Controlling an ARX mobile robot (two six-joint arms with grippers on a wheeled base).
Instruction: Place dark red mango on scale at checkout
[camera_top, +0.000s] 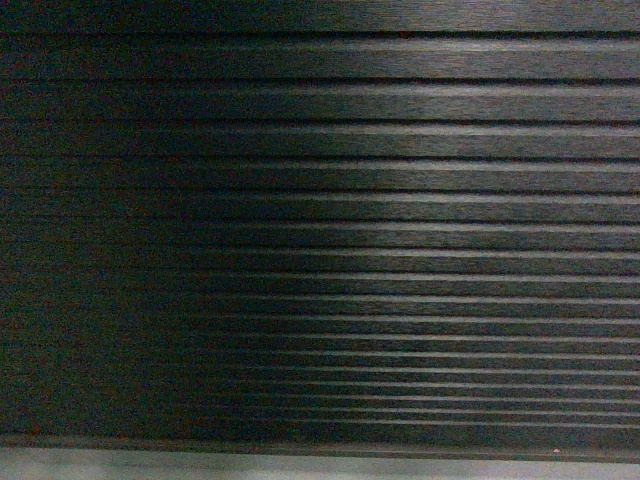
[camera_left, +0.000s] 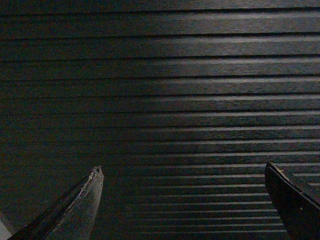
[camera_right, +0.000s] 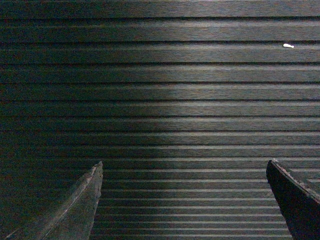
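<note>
The checkout's dark ribbed slatted front (camera_top: 330, 230) fills the head view, close up, with its grey plinth (camera_top: 300, 468) along the bottom edge. The dark red mango and the scale are out of view. Neither arm shows in the head view. In the left wrist view my left gripper (camera_left: 183, 168) is open, its two fingertips far apart with only the slats (camera_left: 165, 100) behind them. In the right wrist view my right gripper (camera_right: 184, 163) is open too, empty, facing the same slats (camera_right: 165, 100).
A small white speck (camera_right: 288, 46) sits on one slat at the upper right of the right wrist view. The slatted wall stands directly ahead of both grippers and the head camera.
</note>
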